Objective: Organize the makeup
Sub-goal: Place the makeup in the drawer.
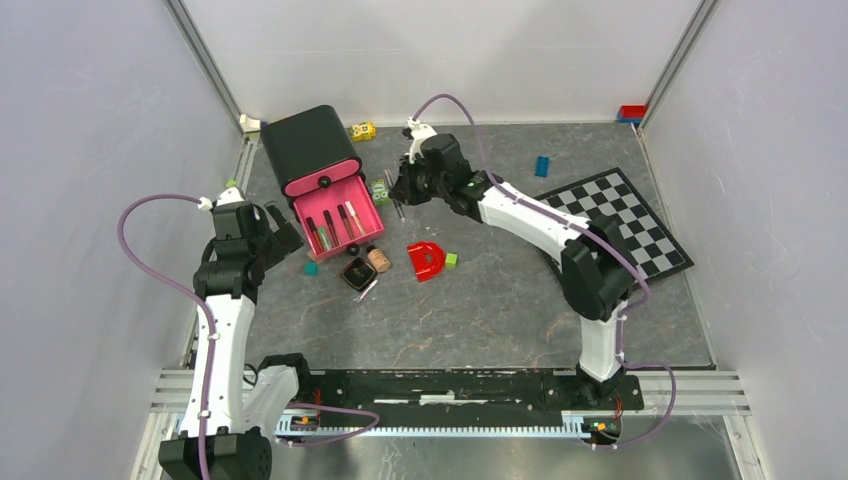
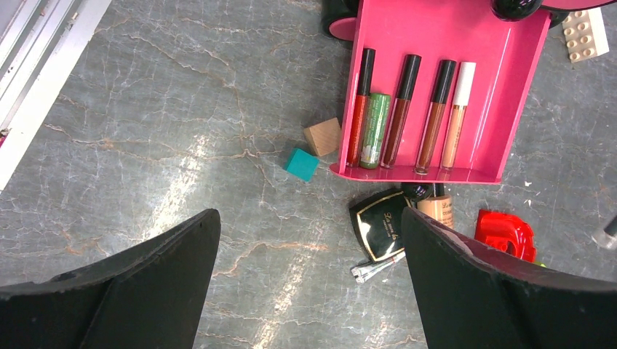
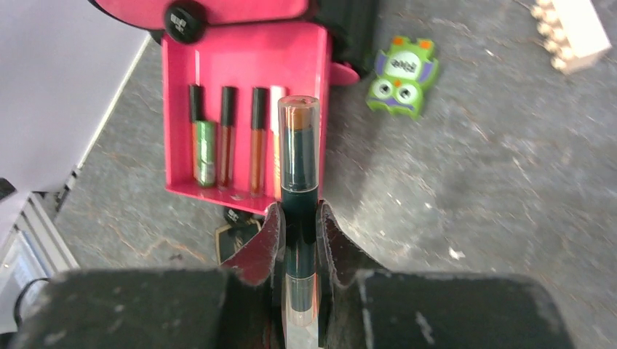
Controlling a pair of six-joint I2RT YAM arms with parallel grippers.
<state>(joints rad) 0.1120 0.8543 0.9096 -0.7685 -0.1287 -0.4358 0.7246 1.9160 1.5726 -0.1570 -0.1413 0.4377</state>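
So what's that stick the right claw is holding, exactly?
It is a slim makeup stick: dark teal barrel, clear plastic cap over a brown-orange tip. The right claw is shut on its lower barrel, a finger on each side. It is off the table, touching nothing else, close to the open pink drawer.

Pink drawer (image 2: 509, 80); dark teal stick (image 3: 299, 163); black-white checkered board (image 1: 622, 222); grey marbled table (image 1: 500, 310).

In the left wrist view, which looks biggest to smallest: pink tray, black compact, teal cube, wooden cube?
1. Pink tray.
2. Black compact.
3. Teal cube and wooden cube look about the same, so unranked.
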